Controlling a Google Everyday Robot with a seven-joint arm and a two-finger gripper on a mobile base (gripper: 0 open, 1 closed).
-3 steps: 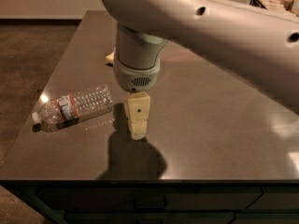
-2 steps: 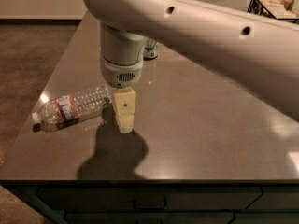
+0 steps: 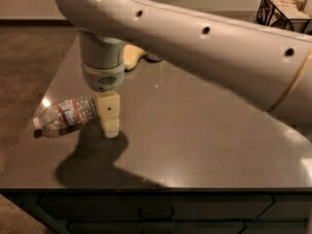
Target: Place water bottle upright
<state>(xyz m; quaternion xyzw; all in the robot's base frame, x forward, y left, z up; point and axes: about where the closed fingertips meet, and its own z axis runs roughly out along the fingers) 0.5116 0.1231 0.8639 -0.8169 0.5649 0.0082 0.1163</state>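
The water bottle (image 3: 66,116), clear ribbed plastic with a white cap and a white-and-red label band, lies on its side near the left edge of the dark table (image 3: 195,145). Its cap points left toward the table's edge. My gripper (image 3: 110,129) hangs straight down from the big white arm and sits right at the bottle's base end, low over the table top. From here it overlaps the bottle's base, and I cannot tell whether it touches it. The bottle's base end is partly hidden behind the gripper.
A yellowish object (image 3: 132,57) lies on the table behind the arm, partly hidden. A black wire basket (image 3: 285,11) stands at the far right. The table's left edge runs close by the bottle's cap, and the front edge is below the gripper.
The arm has swung left, bringing the gripper from the right of the bottle up to its base end. The bottle has stayed in place on its side.
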